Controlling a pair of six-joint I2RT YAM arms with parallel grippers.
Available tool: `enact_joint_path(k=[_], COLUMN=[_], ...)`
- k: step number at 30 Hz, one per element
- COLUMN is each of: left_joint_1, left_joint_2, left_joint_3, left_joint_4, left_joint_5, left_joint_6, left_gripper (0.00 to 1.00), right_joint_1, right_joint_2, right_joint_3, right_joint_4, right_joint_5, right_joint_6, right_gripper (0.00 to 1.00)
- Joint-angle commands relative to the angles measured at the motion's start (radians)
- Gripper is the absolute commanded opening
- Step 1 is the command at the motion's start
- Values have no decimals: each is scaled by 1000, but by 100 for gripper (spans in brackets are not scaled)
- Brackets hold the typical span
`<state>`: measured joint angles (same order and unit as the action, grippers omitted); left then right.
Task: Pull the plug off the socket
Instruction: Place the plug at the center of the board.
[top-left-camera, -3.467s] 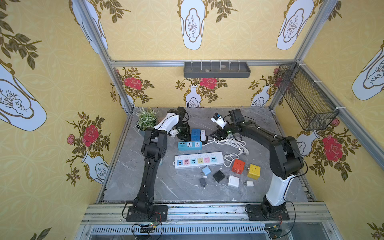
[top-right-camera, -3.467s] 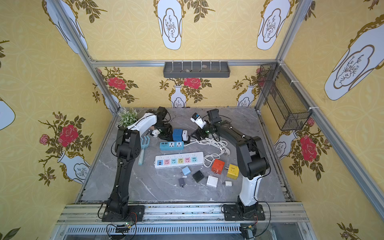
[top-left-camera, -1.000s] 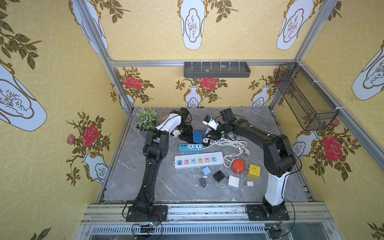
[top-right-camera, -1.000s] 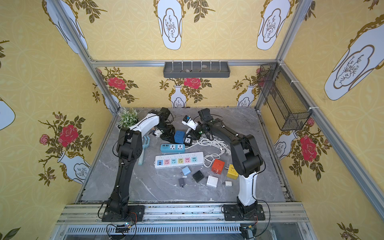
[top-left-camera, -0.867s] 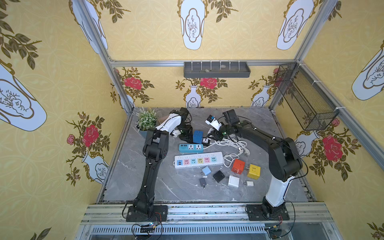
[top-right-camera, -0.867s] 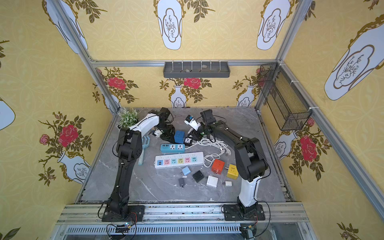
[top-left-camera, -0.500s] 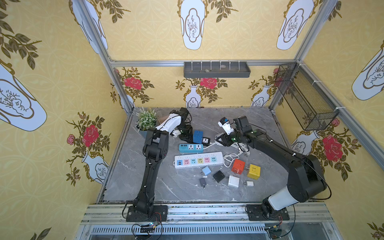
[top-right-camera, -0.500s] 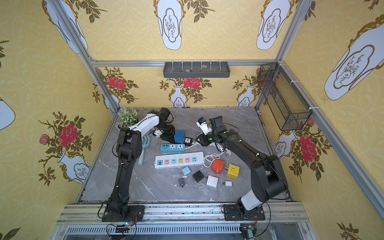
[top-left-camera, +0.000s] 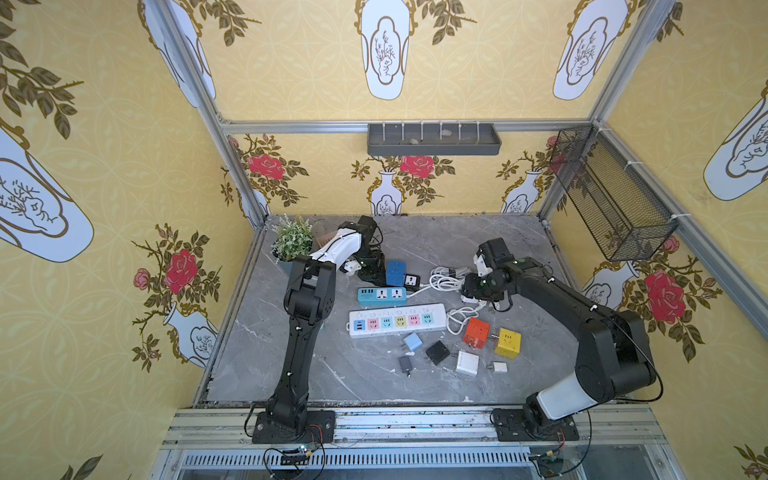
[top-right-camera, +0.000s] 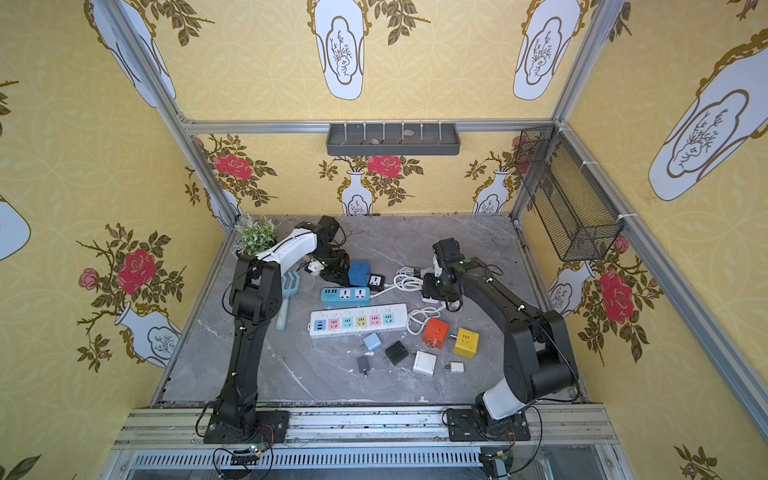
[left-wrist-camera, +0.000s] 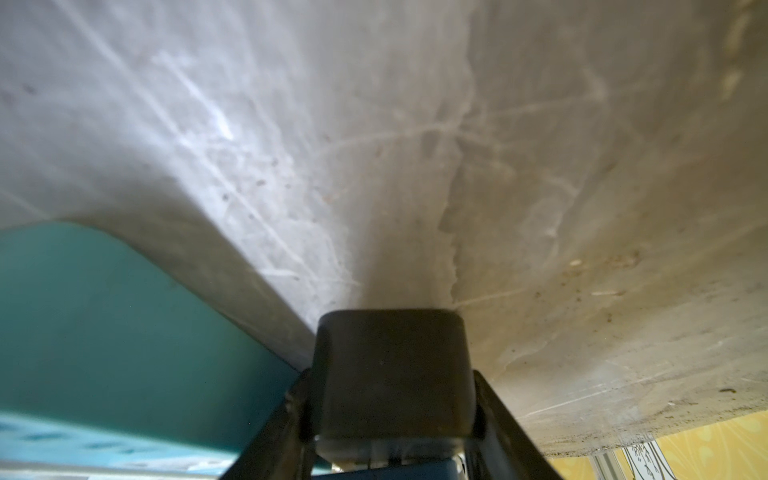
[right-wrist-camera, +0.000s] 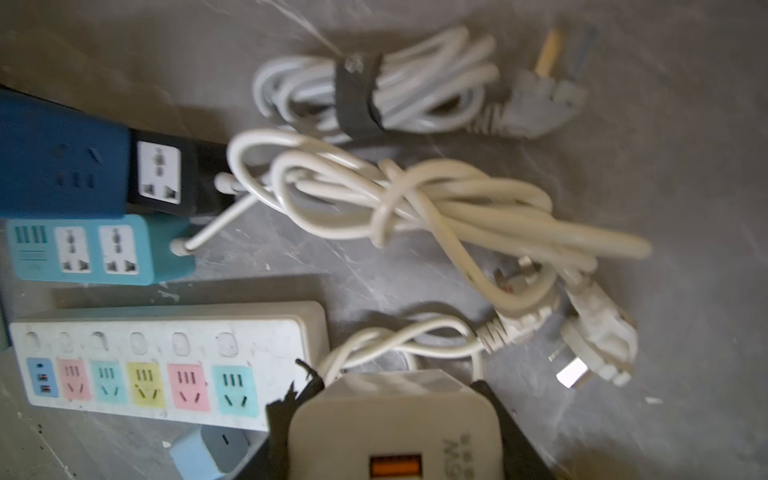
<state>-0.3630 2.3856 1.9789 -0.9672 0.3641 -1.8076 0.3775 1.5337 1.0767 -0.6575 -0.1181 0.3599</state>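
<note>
The socket is a black power strip with a blue cube plugged into it. The plug, a white charger (right-wrist-camera: 395, 428) with an orange port, sits between the fingers of my right gripper (right-wrist-camera: 395, 399), which is shut on it. In both top views that gripper (top-left-camera: 473, 291) (top-right-camera: 436, 291) hangs over the white cords, well to the right of the cube. My left gripper (top-left-camera: 370, 269) (left-wrist-camera: 390, 365) is shut on the left end of the black strip, low by the cube's left side. Whether it touches the cube is hidden.
A teal power strip (top-left-camera: 382, 294) and a long white strip (top-left-camera: 397, 321) lie in front of the cube. Coiled white cords (top-left-camera: 446, 278) lie under the right gripper. Orange (top-left-camera: 476, 332) and yellow (top-left-camera: 508, 343) cubes and several small chargers sit nearer the front. A plant (top-left-camera: 293, 239) stands back left.
The right gripper has moved right and toward the front, away from the blue cube, carrying the white plug. The left arm has stayed put.
</note>
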Motion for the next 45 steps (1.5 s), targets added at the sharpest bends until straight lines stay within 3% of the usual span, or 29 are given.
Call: enact_joint_path(k=[1,7,12,24,34,39,45], left_joint_1=[-2,-2,-2,-4,-5,-5,-4], left_joint_2=[23,22,20,15,18,18,19], left_joint_3=[-18,-19,-22,-27,-28,-27,-25], left_joint_4=[-15,-8,-8,-4,-2,-2,-1], left_joint_5=[-29,-30,-31,-27,-24,-21,-22], left_joint_6=[-13,-16,-18,-27,-32,-32,-32], left_gripper=[0,0,0,0,0,0,0], right_joint_1=[-36,-151,-300,-509,-584,-591,-591], right_joint_2=[-32,-86,-65,71,151,154,130], right_joint_3=[-24,-86,-89,-74,-75,-80,-75], right_joint_4=[-75,-117,-176,-199,-171,-161,-169], right_joint_5=[77,108,85,-87,-147,-143,-131], right_joint_6=[125,231,242,235,249,260,257], right_gripper=[40,41,42,46,64,78,86])
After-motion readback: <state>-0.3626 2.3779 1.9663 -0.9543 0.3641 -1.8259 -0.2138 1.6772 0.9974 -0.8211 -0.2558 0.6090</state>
